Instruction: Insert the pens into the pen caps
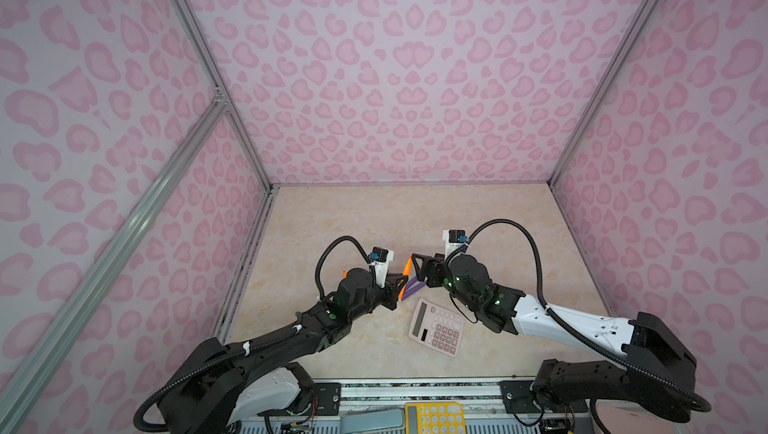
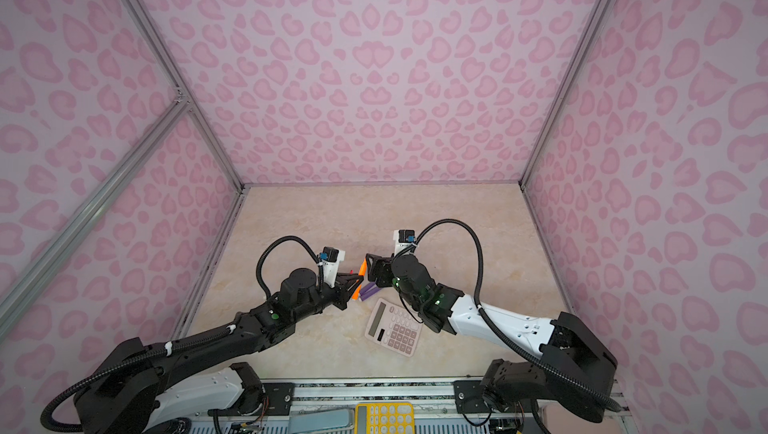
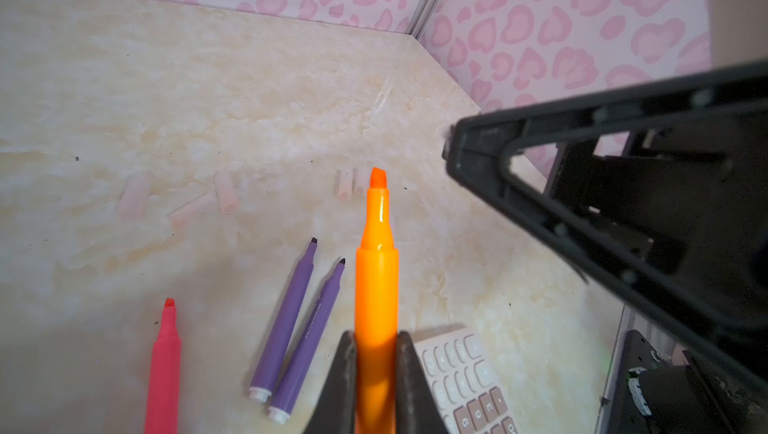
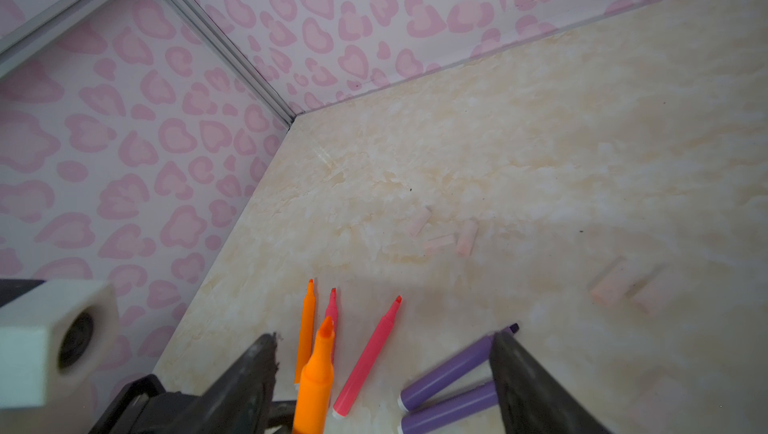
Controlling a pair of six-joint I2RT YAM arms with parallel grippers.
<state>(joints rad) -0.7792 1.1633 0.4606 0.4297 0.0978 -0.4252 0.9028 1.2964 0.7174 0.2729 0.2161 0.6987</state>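
Left tool is pinching an orange marker by the barrel, chisel tip bare and pointing out ahead, up off the counter. Right tool is spread wide, gripping nothing, close to that tip. Down on the counter, two purple markers lie side by side near the pinkish calculator, with two pink-red markers and a second orange marker beside them. Clear caps lie loose further out, apart from the pens

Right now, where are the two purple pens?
In a top view the purple pens lie side by side near the table centre, just beyond the calculator.
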